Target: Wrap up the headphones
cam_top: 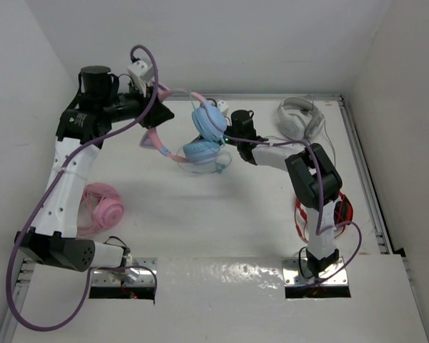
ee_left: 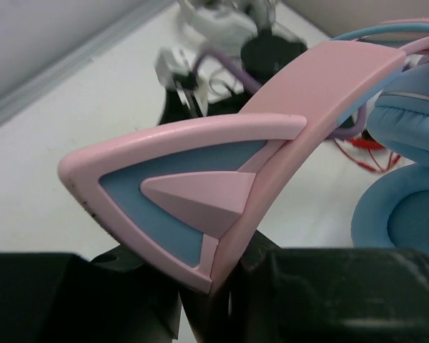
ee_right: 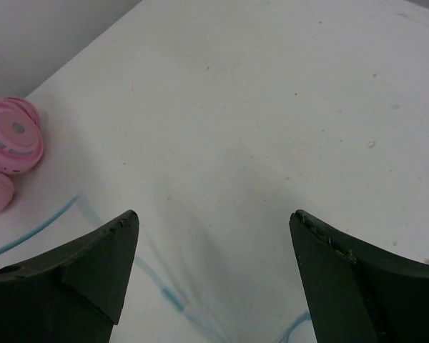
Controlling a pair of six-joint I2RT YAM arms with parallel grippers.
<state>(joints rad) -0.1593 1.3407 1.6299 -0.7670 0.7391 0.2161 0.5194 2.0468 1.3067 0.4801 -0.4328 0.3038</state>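
Observation:
The headphones (cam_top: 204, 136) hang above the back middle of the table, two light-blue ear cups (ee_left: 407, 179) under a thin pink headband. My left gripper (cam_top: 157, 114) is shut on that headband (ee_left: 322, 78) just below a pink and blue cat ear (ee_left: 186, 193). The thin pale cable (cam_top: 220, 166) loops down beside the lower cup. My right gripper (cam_top: 230, 130) sits just right of the cups, open, with nothing between its fingers (ee_right: 213, 214). Blurred blue cable strands (ee_right: 157, 289) cross the table beneath it.
An all-pink pair of headphones (cam_top: 100, 207) lies at the left of the table and also shows in the right wrist view (ee_right: 11, 139). A white pair (cam_top: 300, 118) rests at the back right. A red cable bundle (cam_top: 337, 211) lies by the right arm. White walls close in three sides.

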